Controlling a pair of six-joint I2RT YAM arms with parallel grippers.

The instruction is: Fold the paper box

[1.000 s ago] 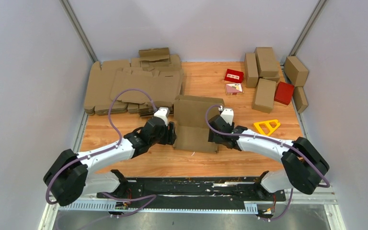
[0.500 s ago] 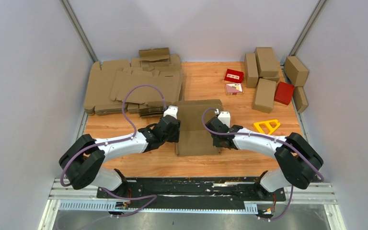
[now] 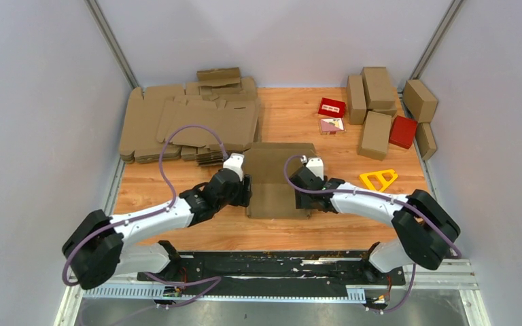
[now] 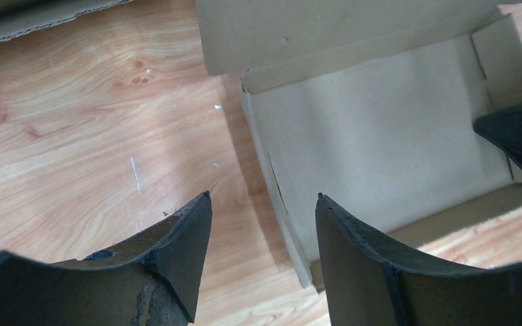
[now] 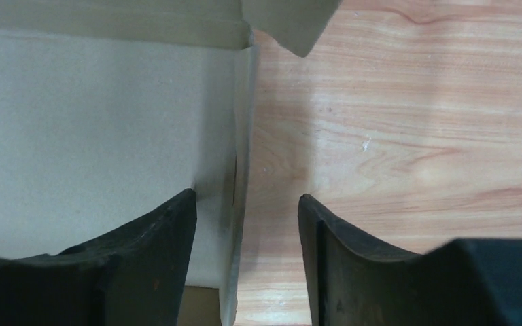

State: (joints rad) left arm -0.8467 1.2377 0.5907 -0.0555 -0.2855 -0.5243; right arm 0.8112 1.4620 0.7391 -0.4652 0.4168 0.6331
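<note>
Left gripper (image 4: 264, 197): held open, its fingers set astride the box's left side wall, one finger outside over the counter (image 3: 285, 112) and one inside over the box floor.
Left side wall (image 4: 272, 183): stood up between the fingers; contact with either finger cannot be told for certain from the wrist view.
Paper box (image 3: 275, 180), place: set flat on the counter directly between the two grippers, its near edge toward the arm bases.
Paper box, handling: judged light and thin, stiff across each panel but ready to hinge at every crease. Raised walls are likely to spring back once released, and a hard pinch would dent them.
Paper box, hold points: best taken by the side walls near their top edges, close to the corners, so the floor is kept down while the flaps are turned.
Paper box, look: plain brown cardboard, matte, a shallow wide tray with low walls raised. A broad lid panel is seen beyond the far wall, and a loose flap (image 5: 292, 27) beyond the right gripper's fingertips.
Right gripper (image 5: 247, 193): held open, astride the right side wall, with the box interior on its left finger's side and bare wood on the other.
</note>
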